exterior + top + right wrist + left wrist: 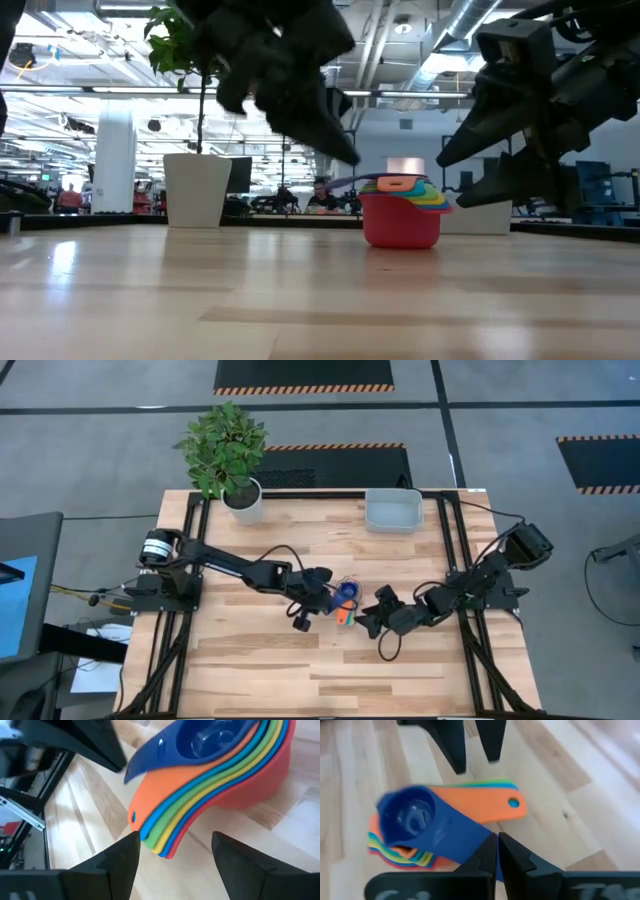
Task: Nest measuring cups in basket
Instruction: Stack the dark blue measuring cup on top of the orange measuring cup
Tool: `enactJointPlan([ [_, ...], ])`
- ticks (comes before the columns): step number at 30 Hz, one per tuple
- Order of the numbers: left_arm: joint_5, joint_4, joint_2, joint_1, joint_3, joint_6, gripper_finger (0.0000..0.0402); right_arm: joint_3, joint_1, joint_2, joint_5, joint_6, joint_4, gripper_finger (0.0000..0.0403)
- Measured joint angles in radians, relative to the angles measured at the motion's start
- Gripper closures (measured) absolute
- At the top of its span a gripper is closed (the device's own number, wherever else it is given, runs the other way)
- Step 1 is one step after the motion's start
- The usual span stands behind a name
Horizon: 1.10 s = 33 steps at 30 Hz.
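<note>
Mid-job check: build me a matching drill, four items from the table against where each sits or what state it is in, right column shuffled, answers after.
Items
1. stack of nested coloured plastic measuring cups
2. translucent grey-blue plastic basket
3. left gripper
4. right gripper

Place or state
A. open, fingers either side of the stacked handles
B. table centre, between both arms
C. shut on the dark blue handle
D. far edge, holding nothing

Pairs: 1-B, 2-D, 3-C, 4-A

Both grippers flank the nested measuring cups; table elsewhere holds a potted plant and the basket.
</note>
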Motion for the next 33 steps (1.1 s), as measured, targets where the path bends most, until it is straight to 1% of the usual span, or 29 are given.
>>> enactJointPlan([
  [5, -0.009, -0.087, -0.062, -0.003, 0.037, -0.002, 0.0395, 0.0, 0.001, 0.0, 0.011, 0.003, -0.005, 0.0132],
  [7, -0.037, -0.106, -0.09, -0.002, 0.031, 0.002, 0.0395, 0.0, 0.001, 0.0, 0.017, 0.003, -0.008, 0.0132],
  [9, -0.052, -0.111, -0.103, 0.009, -0.001, 0.006, 0.0395, 0.0, 0.001, 0.0, 0.025, 0.002, -0.008, 0.0132],
  [12, -0.03, -0.052, -0.078, 0.028, -0.063, -0.007, 0.0395, 0.0, -0.001, 0.0, 0.031, 0.002, -0.005, 0.0132],
  [14, -0.04, 0.002, -0.05, 0.033, -0.093, -0.008, 0.0395, 0.001, -0.008, 0.011, 0.031, 0.003, 0.001, 0.0132],
  [18, -0.07, 0.092, 0.001, 0.039, -0.1, -0.018, 0.0395, 0.0, -0.022, 0.028, 0.029, 0.01, 0.034, 0.0132],
  [22, -0.037, 0.165, 0.016, 0.04, -0.089, -0.026, 0.0395, 0.0, -0.039, 0.054, 0.0, 0.011, 0.072, 0.0132],
  [30, 0.04, 0.161, 0.016, 0.038, -0.045, -0.049, 0.0395, 0.0, -0.048, 0.056, -0.009, -0.022, 0.142, 0.0132],
  [33, 0.038, 0.173, 0.026, 0.035, -0.042, -0.049, 0.0395, 0.0, -0.048, 0.056, -0.01, -0.023, 0.147, 0.0132],
])
